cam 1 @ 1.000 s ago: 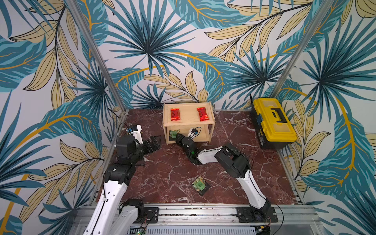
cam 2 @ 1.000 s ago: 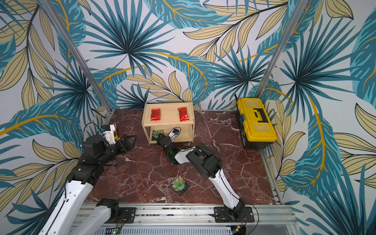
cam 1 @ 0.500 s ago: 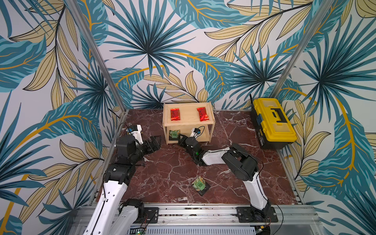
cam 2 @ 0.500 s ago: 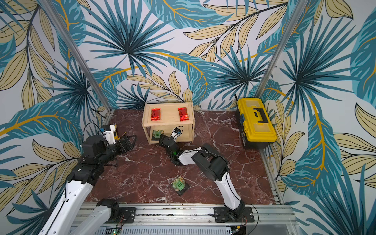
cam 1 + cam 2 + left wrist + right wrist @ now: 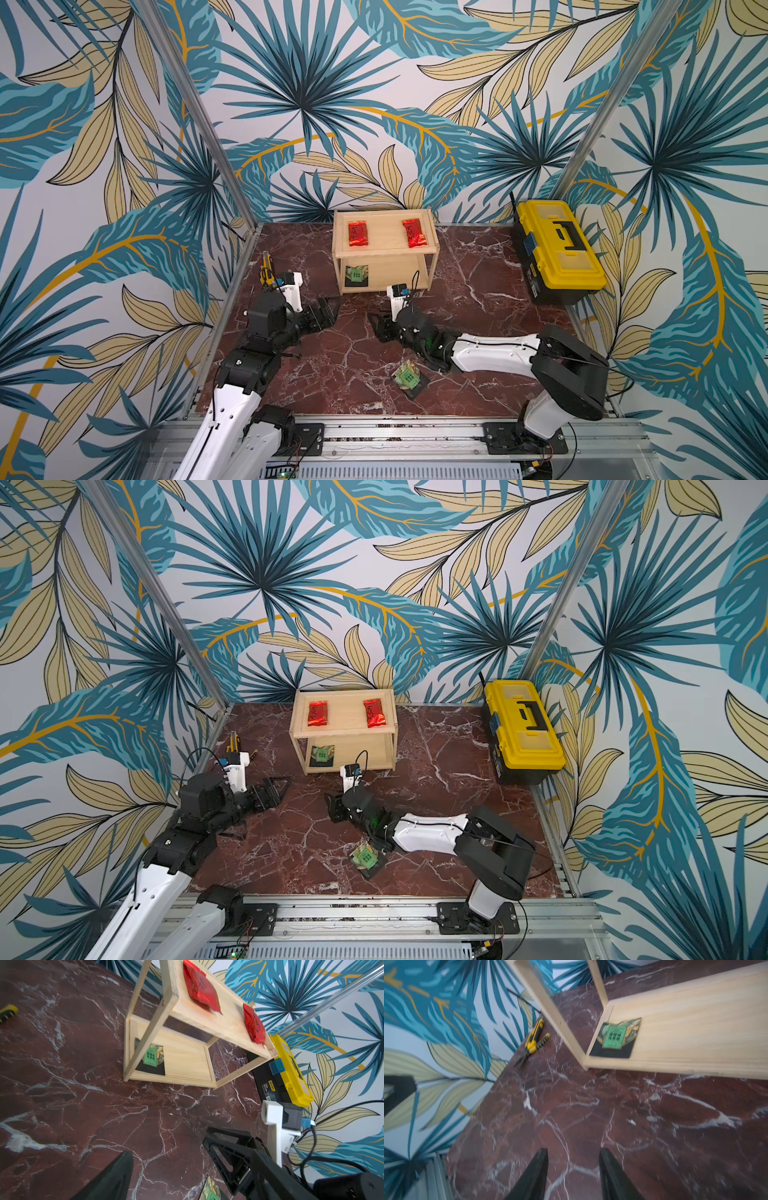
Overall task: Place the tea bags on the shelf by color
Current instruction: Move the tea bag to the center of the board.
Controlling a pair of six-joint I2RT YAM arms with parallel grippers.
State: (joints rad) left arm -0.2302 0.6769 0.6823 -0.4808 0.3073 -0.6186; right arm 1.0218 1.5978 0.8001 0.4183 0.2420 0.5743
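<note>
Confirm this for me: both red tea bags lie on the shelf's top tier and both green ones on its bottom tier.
Not quite: only one green tea bag lies on the shelf's bottom tier; the other green tea bag lies on the marble table in front of the shelf, as both top views show. Both red tea bags do lie on the top tier.

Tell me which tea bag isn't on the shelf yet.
The green one lying on the table. The other green bag sits on the shelf's lower tier, and both red bags are on the top tier.
</note>
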